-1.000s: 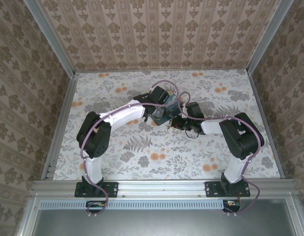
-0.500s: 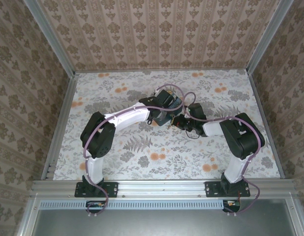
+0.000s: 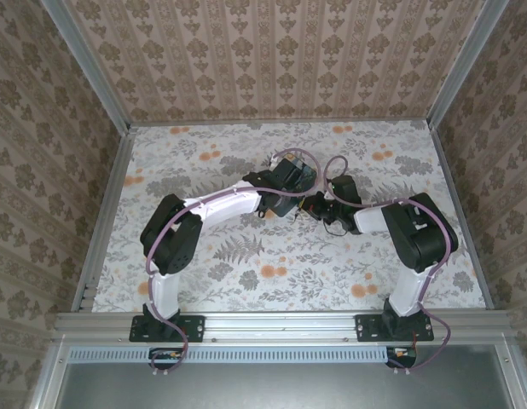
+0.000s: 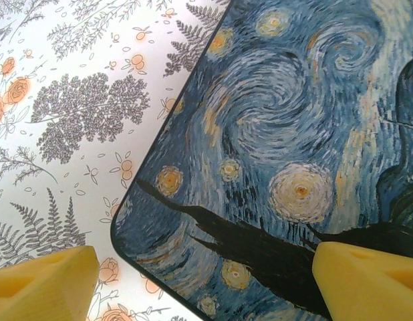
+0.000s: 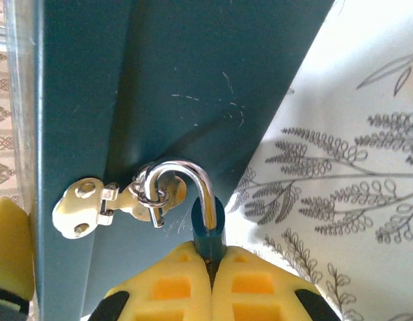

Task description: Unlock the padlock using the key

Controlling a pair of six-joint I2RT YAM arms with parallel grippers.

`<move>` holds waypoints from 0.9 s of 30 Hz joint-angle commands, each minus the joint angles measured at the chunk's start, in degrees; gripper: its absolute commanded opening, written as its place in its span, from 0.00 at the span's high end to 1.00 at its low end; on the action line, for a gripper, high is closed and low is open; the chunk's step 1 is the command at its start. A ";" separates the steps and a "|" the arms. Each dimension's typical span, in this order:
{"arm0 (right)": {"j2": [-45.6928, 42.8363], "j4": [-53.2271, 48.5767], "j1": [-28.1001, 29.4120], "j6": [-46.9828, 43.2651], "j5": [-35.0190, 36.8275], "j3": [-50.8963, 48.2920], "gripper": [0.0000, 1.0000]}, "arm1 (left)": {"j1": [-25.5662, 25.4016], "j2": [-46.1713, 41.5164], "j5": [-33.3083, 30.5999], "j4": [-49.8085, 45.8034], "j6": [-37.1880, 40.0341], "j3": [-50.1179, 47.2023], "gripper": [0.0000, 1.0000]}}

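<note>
- Left gripper [image 4: 203, 284] gapes wide over the swirly blue-and-yellow painted box [image 4: 280, 134].
- Right gripper [image 5: 210, 257] pinches the key in the tiny teal padlock [image 5: 208, 222], silver shackle [image 5: 193, 175] through the metal hasp [image 5: 99, 204].

I look down on a worktop [image 3: 272, 281] with a pale print of grey ferns and orange blossoms. The back wall [image 3: 280, 60] and both side walls [image 3: 42, 170] wear beige damask paper (rather old-fashioned). Aluminium posts [image 3: 86, 68] line the corners, and a rail [image 3: 280, 322] runs along the near edge. The light is soft and even.
</note>
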 commanded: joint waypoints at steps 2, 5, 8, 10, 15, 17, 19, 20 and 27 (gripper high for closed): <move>1.47 0.10 -2.67 0.55 -2.17 4.97 1.00 | -0.40 3.44 3.06 -5.73 0.68 -3.08 0.11; 1.49 -7.52 -4.78 -3.39 -3.16 9.46 1.00 | -0.40 3.85 3.19 -5.68 0.77 -3.24 0.11; 1.62 -13.02 -6.52 -6.20 -4.79 12.18 1.00 | -0.29 4.22 3.26 -5.76 0.60 -3.02 0.11; 1.05 -14.03 -7.29 -7.05 -5.12 11.78 1.00 | -0.19 4.25 3.67 -5.77 0.34 -2.93 0.11; -2.53 -11.85 -8.40 -7.36 -5.42 6.37 1.00 | 0.15 4.08 4.26 -5.68 0.06 -2.53 0.11; -4.35 -10.61 -8.50 -6.94 -5.85 3.92 1.00 | 0.47 3.65 4.82 -5.60 -0.03 -2.32 0.10; -6.15 -9.40 -8.49 -6.40 -6.85 1.69 1.00 | 0.80 3.04 5.23 -5.41 0.06 -2.15 0.10; -7.17 -8.71 -8.41 -6.11 -7.29 0.36 1.00 | 0.95 2.59 5.53 -5.28 0.06 -2.12 0.09; -15.24 -8.89 -6.15 -6.10 -8.66 -7.18 1.00 | 1.88 -1.52 7.84 -4.04 0.41 -1.35 0.07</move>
